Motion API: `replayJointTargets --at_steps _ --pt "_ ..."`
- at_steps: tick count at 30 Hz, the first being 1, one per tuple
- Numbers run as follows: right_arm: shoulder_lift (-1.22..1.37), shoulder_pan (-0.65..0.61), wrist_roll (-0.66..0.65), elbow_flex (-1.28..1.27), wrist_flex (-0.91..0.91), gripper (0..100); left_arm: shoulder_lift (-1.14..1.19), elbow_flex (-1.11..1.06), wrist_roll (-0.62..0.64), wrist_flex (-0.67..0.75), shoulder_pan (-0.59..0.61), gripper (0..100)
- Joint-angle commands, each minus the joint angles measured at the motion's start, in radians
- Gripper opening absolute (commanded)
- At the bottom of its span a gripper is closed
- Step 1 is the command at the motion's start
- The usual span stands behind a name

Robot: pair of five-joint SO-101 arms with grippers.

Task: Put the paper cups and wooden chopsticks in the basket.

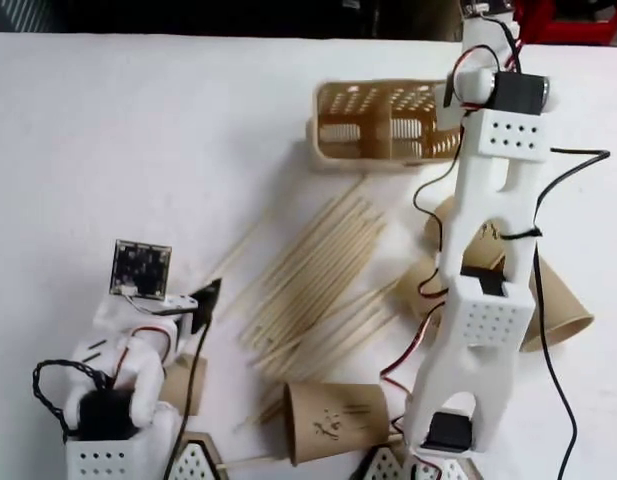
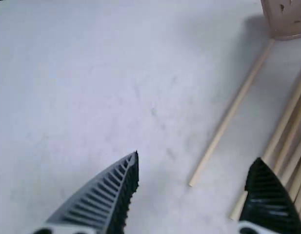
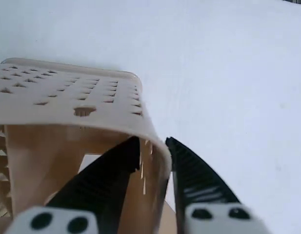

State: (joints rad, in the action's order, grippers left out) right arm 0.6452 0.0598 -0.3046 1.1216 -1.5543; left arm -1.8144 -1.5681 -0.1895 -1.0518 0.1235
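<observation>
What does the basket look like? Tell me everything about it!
The basket is beige and looks like plastic, with rounded corners and rows of small holes in its walls. Dividers split the inside into compartments, and the ones in view look empty. It sits on the far part of the white table, seemingly tipped so its opening faces the high camera. The right end effector grips one wall, one finger inside and one outside.

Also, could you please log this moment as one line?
left fingers open above table, beside chopsticks | right fingers shut on basket wall | cups, chopsticks on table
</observation>
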Motion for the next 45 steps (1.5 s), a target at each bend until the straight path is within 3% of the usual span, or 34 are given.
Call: replayJointTargets --at_steps 1,12,17,25,38,45 --pt "-0.002 -0.028 0.009 0.046 0.005 12.2 -0.008 0.005 -0.011 0.018 0.007 35" --pt "-0.038 -0.070 0.002 0.138 0.015 12.5 -0.008 0.005 -0.011 0.018 0.007 35" --pt "-0.044 -0.088 0.006 0.169 0.004 21.1 -0.008 0.005 -0.011 0.018 0.007 35" --pt "-0.044 -0.119 -0.002 0.321 -0.165 24.8 -0.008 0.005 -0.011 0.018 0.007 35" --pt "-0.042 -0.134 -0.233 0.347 -0.166 24.8 -0.008 -0.006 -0.011 0.025 0.007 35" --pt "-0.102 -0.124 -0.241 0.304 -0.171 24.8 -0.008 -0.008 -0.012 0.025 0.007 35"
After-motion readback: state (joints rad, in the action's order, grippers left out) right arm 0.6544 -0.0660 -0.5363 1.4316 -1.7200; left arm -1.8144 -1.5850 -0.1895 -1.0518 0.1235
